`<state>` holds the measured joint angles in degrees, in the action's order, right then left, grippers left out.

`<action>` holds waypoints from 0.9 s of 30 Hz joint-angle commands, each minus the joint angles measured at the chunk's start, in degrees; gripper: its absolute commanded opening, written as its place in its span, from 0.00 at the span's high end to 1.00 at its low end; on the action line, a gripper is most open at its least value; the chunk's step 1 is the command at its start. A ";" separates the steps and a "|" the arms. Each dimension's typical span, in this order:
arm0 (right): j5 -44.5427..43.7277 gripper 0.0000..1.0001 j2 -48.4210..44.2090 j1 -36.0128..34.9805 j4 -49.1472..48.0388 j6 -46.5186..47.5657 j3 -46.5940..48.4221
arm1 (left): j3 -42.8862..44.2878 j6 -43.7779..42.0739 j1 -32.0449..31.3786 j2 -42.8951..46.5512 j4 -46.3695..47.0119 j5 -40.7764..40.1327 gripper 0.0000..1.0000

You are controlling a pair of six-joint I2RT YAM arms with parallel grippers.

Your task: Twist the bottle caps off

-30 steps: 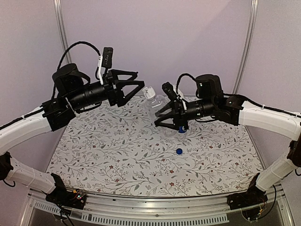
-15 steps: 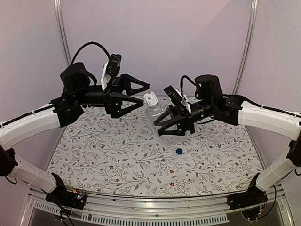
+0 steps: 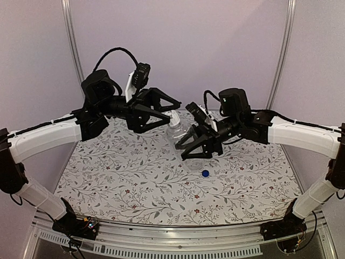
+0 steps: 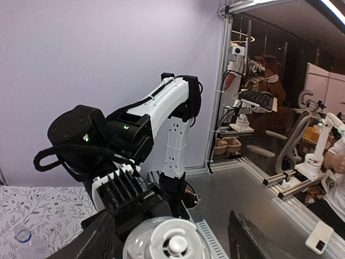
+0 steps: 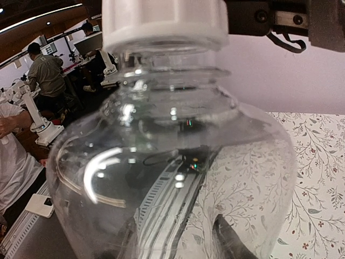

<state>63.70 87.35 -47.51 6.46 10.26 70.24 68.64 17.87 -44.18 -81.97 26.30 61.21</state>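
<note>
In the right wrist view the plain bottle (image 5: 172,162) fills the picture, its base cut off. The right gripper's (image 3: 195,147) fingers (image 5: 227,243) show only as dark shapes through the plastic, clamped on its body. The bottle is held tilted over the bench (image 3: 118,178), its white cap (image 3: 173,115) pointing towards the left arm. The left gripper (image 3: 172,111), on an arm reaching out almost level, has its fingers apart either side of that cap, not touching it. The blue cap (image 3: 205,173) lies on the bench just nearside of the plain bottle. A second bottle (image 4: 24,240) beyond it is cut off at the left wrist view's edge — neck seemingly open, label not made out.
</note>
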 commanded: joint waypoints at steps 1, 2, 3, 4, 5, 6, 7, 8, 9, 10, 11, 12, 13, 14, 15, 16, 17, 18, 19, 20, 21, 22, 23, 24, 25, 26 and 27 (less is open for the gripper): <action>1.94 0.66 0.95 0.31 -1.43 -0.24 2.27 | 0.95 1.75 0.00 -1.21 2.92 2.85 0.31; 1.94 0.66 1.04 0.31 -1.45 -0.29 2.35 | 0.84 1.79 -0.14 -1.37 2.96 2.95 0.32; 1.96 0.65 1.06 0.31 -1.53 -0.32 2.28 | 0.75 1.90 -0.20 -1.40 3.00 2.95 0.34; 1.89 0.65 1.11 0.31 -1.46 -0.33 2.28 | 0.72 1.96 -0.25 -1.51 3.08 2.97 0.35; 1.80 0.66 1.08 0.31 -1.53 -0.33 2.23 | 0.56 1.98 -0.28 -1.52 3.20 2.95 0.38; 1.66 0.65 1.07 0.31 -1.59 -0.33 2.19 | 0.53 2.03 -0.29 -1.52 3.21 3.02 0.41; 1.47 0.66 1.07 0.31 -1.58 -0.33 2.19 | 0.37 2.00 -0.30 -1.52 3.20 3.05 0.44; 1.25 0.66 1.00 0.30 -1.57 -0.37 2.18 | 0.28 2.00 -0.33 -1.50 3.17 3.08 0.48; 0.84 0.66 0.98 0.31 -1.65 -0.41 2.11 | 0.19 2.02 -0.36 -1.52 3.22 3.13 0.52; 0.06 0.66 0.86 0.31 -1.64 -0.48 2.04 | 0.07 2.02 -0.37 -1.52 3.20 3.19 0.57; -0.92 0.66 0.77 0.31 -1.63 -0.57 1.95 | -0.06 2.05 -0.38 -1.47 3.10 3.13 0.61; -2.23 0.66 0.59 0.31 -1.58 -0.88 1.92 | -0.15 2.07 -0.38 -1.37 3.09 2.98 0.66; -3.96 0.67 0.42 0.29 -1.54 -1.28 1.92 | -0.31 1.98 -0.38 -1.26 2.93 2.70 0.69; -5.81 0.67 0.13 0.35 -1.35 -1.56 1.86 | -0.49 1.77 -0.42 -1.06 2.72 2.30 0.71; -8.00 0.67 -0.11 0.37 -1.22 -2.00 1.77 | -0.66 1.47 -0.38 -0.75 2.35 1.67 0.74; -10.08 0.67 -0.28 0.37 -1.05 -2.26 1.75 | -0.75 1.08 -0.37 -0.46 1.82 0.75 0.76; -12.26 0.67 -0.65 0.46 -1.00 -2.55 1.60 | -0.81 0.65 -0.38 -0.14 0.85 -0.39 0.78; -14.77 0.67 -0.88 0.60 -0.92 -3.06 1.55 | -0.87 0.10 -0.38 0.20 -0.14 -1.96 0.80; -16.84 0.67 -1.09 0.77 -0.78 -3.47 1.46 | -0.95 -0.49 -0.38 0.62 -1.40 -3.93 0.81; -18.92 0.67 -1.44 1.02 -0.77 -3.92 1.28 | -1.05 -0.92 -0.38 1.10 -2.85 -6.47 0.82; -21.00 0.67 -1.58 1.16 -0.88 -4.26 1.18 | -1.36 -0.99 -0.44 1.60 -3.59 -9.13 0.83; -23.02 0.66 -1.78 1.30 -1.03 -4.72 1.16 | -1.66 -0.94 -0.51 2.15 -4.23 -11.81 0.84; -25.56 0.66 -1.95 1.36 -1.09 -4.94 1.01 | -2.04 -0.71 -0.84 2.68 -5.09 -15.37 0.84; -28.56 0.66 -2.17 1.32 -1.14 -5.19 0.98 | -2.29 -0.61 -1.26 3.30 -6.28 -19.38 0.85; -30.93 0.66 -2.33 1.36 -1.22 -5.37 0.88 | -2.36 -0.69 -2.07 3.89 -7.74 -25.83 0.88; -33.26 0.66 -2.48 1.34 -1.34 -5.62 0.89 | -2.23 -0.66 -3.01 4.48 -9.26 -31.19 0.90; -35.10 0.66 -2.53 1.32 -1.47 -5.80 0.95 | -1.89 -0.43 -4.07 4.75 -10.91 -36.28 0.91</action>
<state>43.86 85.54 -47.07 5.50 8.23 70.87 67.11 18.02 -44.29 -79.59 21.67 44.99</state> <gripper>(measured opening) 0.421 0.289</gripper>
